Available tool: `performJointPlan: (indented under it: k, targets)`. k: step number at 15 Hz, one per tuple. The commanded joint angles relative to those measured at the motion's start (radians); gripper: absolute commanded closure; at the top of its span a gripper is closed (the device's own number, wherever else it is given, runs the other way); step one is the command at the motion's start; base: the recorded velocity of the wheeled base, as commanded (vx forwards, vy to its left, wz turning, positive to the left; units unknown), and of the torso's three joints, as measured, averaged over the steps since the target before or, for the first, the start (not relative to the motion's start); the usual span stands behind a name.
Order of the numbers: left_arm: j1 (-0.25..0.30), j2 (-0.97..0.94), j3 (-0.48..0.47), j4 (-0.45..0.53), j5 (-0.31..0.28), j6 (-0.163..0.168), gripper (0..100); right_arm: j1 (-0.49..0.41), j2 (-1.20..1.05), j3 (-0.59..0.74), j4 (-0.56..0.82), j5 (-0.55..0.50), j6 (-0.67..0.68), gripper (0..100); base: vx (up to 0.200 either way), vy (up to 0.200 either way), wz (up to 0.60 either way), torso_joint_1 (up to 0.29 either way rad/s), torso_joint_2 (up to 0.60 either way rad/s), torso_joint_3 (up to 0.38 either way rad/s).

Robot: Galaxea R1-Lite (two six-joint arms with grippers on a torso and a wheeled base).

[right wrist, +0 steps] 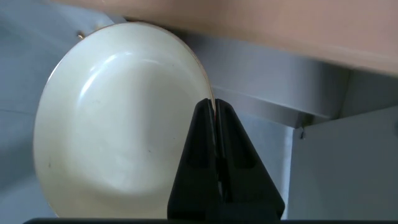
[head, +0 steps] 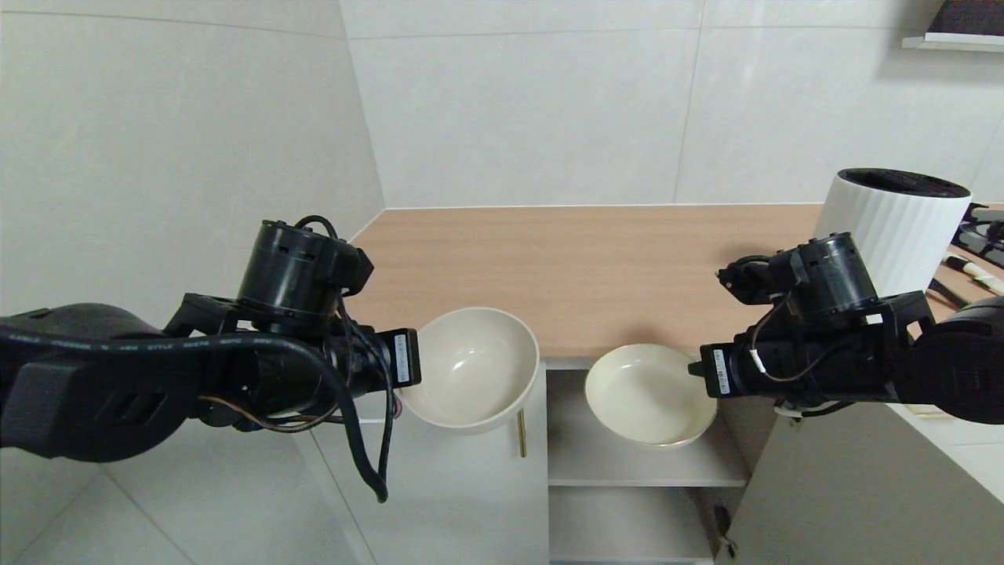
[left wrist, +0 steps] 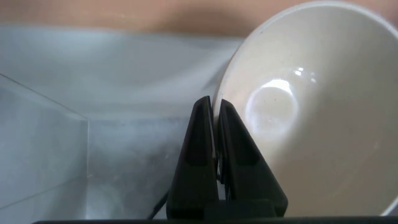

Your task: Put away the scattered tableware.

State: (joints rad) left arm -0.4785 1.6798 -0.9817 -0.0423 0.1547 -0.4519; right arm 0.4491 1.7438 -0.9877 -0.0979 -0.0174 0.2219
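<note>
Nearest, on the left, pinching the rim of the deep cream bowl [head: 471, 369] in the left gripper [head: 413, 357], closing its fingers [left wrist: 200, 130] down to a sliver on that thin edge and holding the bowl in the air, tilted, with its hollow facing up and to the right. On the right, clamping the shallow plate [head: 647, 396] the same way in the right gripper [head: 696, 369], with its fingers [right wrist: 202, 137] almost meeting across the rim. Taking both dishes by the edge, probably because the rim is the one part narrow enough to grasp. Just beyond, hanging the bowl before the closed door and the plate before the open cabinet shelf [head: 643, 471] under the worktop [head: 580, 267], likely aiming to stow them there. Farther back, noting a white ribbed container [head: 894, 235] standing at the worktop's far right.
</note>
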Motion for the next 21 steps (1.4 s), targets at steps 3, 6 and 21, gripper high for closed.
performJointPlan:
  k: [3,6,21]
  targets:
    - [0.0,0.003,0.0,-0.001,0.0,-0.001,100,0.0,0.008,0.0,0.0,0.001,-0.001,100,0.0,0.0,0.0,-0.201,0.49,0.281]
    - [0.0,0.005,0.0,-0.001,0.0,-0.001,100,0.0,0.011,0.0,0.0,0.001,-0.001,100,0.0,0.0,0.0,-0.193,0.48,0.289]
    - [0.0,0.005,0.0,-0.001,0.0,-0.001,100,0.0,0.023,0.004,0.0,0.001,-0.015,100,0.0,0.0,0.0,-0.105,0.33,0.218]
